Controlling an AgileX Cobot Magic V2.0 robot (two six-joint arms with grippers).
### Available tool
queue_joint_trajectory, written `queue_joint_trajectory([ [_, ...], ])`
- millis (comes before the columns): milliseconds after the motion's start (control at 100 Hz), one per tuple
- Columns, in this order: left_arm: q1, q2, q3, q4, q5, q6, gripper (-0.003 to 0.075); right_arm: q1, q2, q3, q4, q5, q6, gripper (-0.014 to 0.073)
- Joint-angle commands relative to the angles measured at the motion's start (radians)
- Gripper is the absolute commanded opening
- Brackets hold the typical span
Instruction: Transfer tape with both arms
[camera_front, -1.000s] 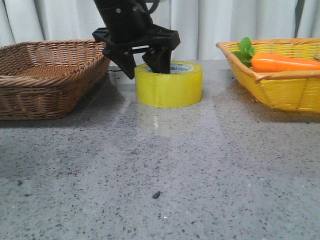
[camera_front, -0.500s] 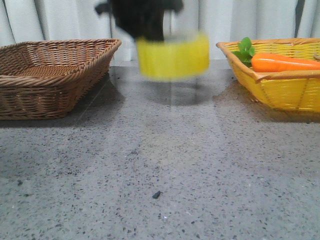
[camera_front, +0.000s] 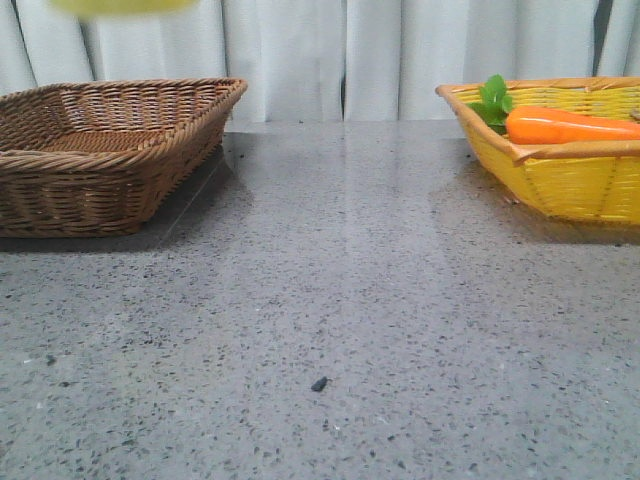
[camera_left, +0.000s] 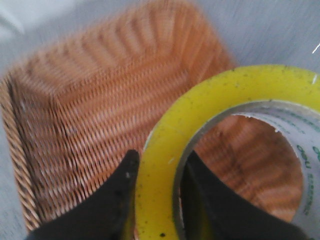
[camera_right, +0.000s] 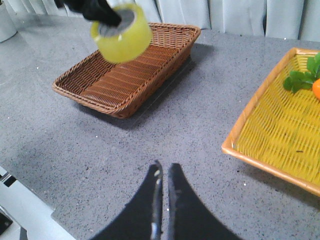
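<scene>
**Q:** Where is the tape, and how does it look?

**A:** In the right wrist view it hangs at the upper left of the frame, above the brown basket and clear of the table. It is a wide roll, translucent yellow on its outer band, with a pale inner core. In the left wrist view the tape fills the lower right of the frame: a thick yellow ring, speckled with small dark flecks, around a whitish core bearing green lettering at the right edge. The brown weave shows through the hole. In the front view only a yellow sliver of the tape appears at the top left edge, above the brown basket.

**Q:** What holds it?

**A:** The left gripper pinches the wall of the roll, one black finger outside the yellow band and one inside the core. In the right wrist view the left gripper is a dark, blurred shape at the roll's upper side.

**Q:** And the right gripper?

**A:** At the bottom centre of its own view its two black fingers stand nearly together, a thin slit between them, holding nothing, above bare table.

**Q:** What else is shown?

**A:** A yellow basket at the right of the front view, holding a carrot with green leaves.
</scene>
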Motion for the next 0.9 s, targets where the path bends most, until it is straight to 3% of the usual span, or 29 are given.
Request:
queue_joint_trajectory([
  [0, 0.023, -0.054, 0.095, -0.018, -0.127, -0.004, -0.0021, 0.001, 0.005, -0.023, 0.003, -0.051, -0.002, -0.0064],
  [130, 0.040, -0.054, 0.223, -0.020, -0.207, -0.004, -0.0020, 0.001, 0.005, -0.023, 0.006, -0.016, -0.002, -0.0064],
  [280, 0.044, -0.054, 0.250, -0.017, -0.235, -0.027, -0.0001, 0.001, 0.005, -0.023, 0.006, 0.012, -0.002, -0.0064],
  [380, 0.044, -0.071, 0.250, -0.018, -0.266, -0.057, 0.0129, 0.001, 0.005, -0.023, -0.006, -0.008, -0.002, -0.0064],
  [500, 0.044, -0.109, 0.250, -0.066, -0.301, -0.088, 0.0360, 0.001, 0.002, -0.022, -0.059, -0.033, -0.027, -0.0064],
  [570, 0.044, -0.143, 0.253, -0.102, -0.323, -0.088, 0.0419, 0.001, -0.002, -0.021, -0.100, -0.041, -0.027, -0.0064],
  [700, 0.038, -0.243, 0.295, -0.127, -0.398, -0.088, 0.0410, 0.001, -0.032, -0.004, -0.150, -0.069, -0.027, -0.0064],
  [890, 0.013, -0.542, 0.536, -0.159, -0.571, -0.088, 0.0272, 0.001, -0.197, 0.103, -0.170, -0.278, -0.078, -0.0064],
])
